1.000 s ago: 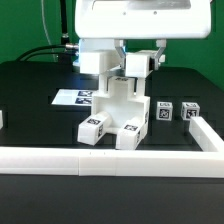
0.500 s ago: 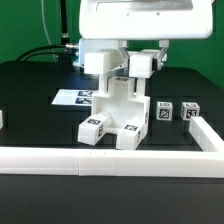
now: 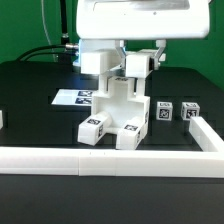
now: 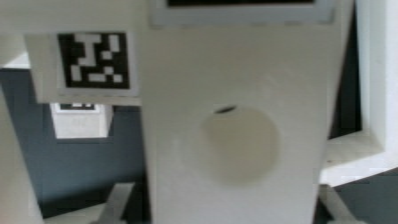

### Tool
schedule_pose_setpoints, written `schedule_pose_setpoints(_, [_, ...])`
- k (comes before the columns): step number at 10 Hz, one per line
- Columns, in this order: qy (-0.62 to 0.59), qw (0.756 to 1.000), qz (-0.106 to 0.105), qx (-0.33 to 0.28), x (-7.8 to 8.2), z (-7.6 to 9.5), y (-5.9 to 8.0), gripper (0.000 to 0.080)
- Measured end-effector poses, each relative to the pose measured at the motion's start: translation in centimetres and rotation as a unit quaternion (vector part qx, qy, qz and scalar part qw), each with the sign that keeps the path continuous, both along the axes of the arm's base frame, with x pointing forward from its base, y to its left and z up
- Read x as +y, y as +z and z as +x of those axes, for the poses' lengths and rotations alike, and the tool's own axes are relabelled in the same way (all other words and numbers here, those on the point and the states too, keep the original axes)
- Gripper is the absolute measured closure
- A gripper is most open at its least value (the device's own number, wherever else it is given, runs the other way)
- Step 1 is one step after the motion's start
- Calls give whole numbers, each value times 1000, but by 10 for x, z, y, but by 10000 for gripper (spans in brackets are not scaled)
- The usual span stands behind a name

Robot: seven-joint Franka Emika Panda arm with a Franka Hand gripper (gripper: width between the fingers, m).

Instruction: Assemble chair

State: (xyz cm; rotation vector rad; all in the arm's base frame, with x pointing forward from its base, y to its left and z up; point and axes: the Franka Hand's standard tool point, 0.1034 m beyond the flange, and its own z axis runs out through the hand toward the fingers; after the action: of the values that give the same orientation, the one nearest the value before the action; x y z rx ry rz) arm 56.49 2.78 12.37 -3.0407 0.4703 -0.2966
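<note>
The fingers [image 3: 140,58] are closed narrow on a separate white part held over the chair [image 3: 115,108], which stands directly beneath them on the tabletop [image 3: 35,85]; I reckon an off-centre push could jam the joint or tip it

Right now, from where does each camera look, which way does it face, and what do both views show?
Exterior view: off the arm, behind the border rail, facing the chair on the black table; the robot's white wrist housing and fingers show.
Wrist view: on the wrist, pressed close to a white chair part; both fingers show at the bottom.
Shared: the fingers and white chair parts with square tags.
</note>
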Motion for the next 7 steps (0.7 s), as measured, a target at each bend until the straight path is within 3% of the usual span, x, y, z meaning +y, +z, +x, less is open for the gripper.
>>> schedule_pose_setpoints(7, [-1, 1000, 0, -7, 1, 4, 0, 514])
